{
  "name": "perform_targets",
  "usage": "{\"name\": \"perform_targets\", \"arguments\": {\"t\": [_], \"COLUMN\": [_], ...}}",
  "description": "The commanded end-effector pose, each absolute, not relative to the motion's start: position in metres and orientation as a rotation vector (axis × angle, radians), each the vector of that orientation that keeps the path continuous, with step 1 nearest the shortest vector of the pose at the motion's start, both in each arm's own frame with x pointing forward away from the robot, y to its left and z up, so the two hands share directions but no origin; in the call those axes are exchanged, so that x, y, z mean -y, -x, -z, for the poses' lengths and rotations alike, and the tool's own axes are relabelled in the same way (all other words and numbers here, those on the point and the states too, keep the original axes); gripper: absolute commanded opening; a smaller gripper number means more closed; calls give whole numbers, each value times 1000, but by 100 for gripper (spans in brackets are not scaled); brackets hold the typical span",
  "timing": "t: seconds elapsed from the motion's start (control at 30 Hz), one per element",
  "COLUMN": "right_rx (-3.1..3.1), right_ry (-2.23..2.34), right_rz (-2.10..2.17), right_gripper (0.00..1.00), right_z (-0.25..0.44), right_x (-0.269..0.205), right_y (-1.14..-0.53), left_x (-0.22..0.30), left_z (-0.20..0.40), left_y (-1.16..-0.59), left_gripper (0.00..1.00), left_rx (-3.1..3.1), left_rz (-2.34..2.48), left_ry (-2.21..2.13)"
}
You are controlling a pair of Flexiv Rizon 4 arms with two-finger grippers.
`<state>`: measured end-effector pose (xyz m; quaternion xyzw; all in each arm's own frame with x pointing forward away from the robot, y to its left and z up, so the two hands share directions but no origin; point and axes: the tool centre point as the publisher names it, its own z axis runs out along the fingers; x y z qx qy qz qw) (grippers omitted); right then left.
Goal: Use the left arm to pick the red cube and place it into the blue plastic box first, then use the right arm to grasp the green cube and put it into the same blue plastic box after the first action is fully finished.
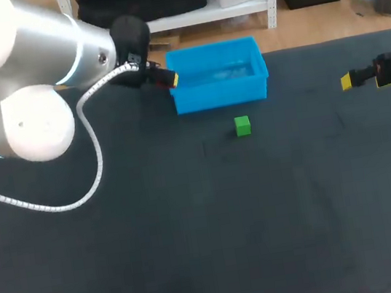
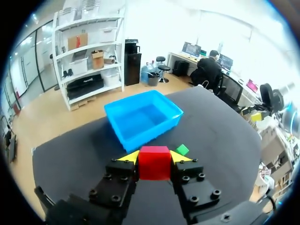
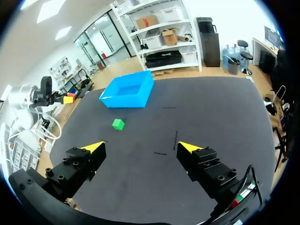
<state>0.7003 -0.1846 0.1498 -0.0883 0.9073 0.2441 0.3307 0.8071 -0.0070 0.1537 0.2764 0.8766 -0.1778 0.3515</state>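
Note:
In the left wrist view a red cube (image 2: 154,162) sits clamped between both yellow-tipped fingers of my left gripper (image 2: 154,157), held in the air short of the blue plastic box (image 2: 143,118). From above, that gripper (image 1: 169,78) hangs by the box's left end (image 1: 218,74). The green cube (image 1: 242,125) rests on the dark table just in front of the box; it also shows beyond my left fingers (image 2: 182,149). My right gripper (image 3: 141,147) stands wide open with nothing between its fingers, far from the green cube (image 3: 118,124), at the table's right side (image 1: 362,78).
A dark mat (image 1: 214,225) covers the table. A white cable (image 1: 95,158) loops from my left arm over the table's left part. My left arm's large silver joints (image 1: 26,120) fill the far-left corner.

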Motion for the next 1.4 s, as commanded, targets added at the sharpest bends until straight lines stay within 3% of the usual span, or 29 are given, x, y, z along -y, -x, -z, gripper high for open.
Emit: {"name": "perform_targets", "arguments": {"t": [0.03, 0.77, 1.4], "right_rx": [-2373, -2373, -2373], "right_ry": [232, 232, 232], "right_rz": [-638, -638, -638], "right_gripper": [100, 100, 100], "right_z": [-150, -150, -150], "right_x": [185, 185, 185], "right_y": [-700, -700, -700], "left_x": [17, 51, 59], "left_z": [-148, -119, -113], "left_y": [-837, -910, -927], "left_gripper": [0, 0, 0], "left_rx": [-2261, -2302, -2454], "left_rz": [519, 514, 437], "left_ry": [-776, -861, -835]}}
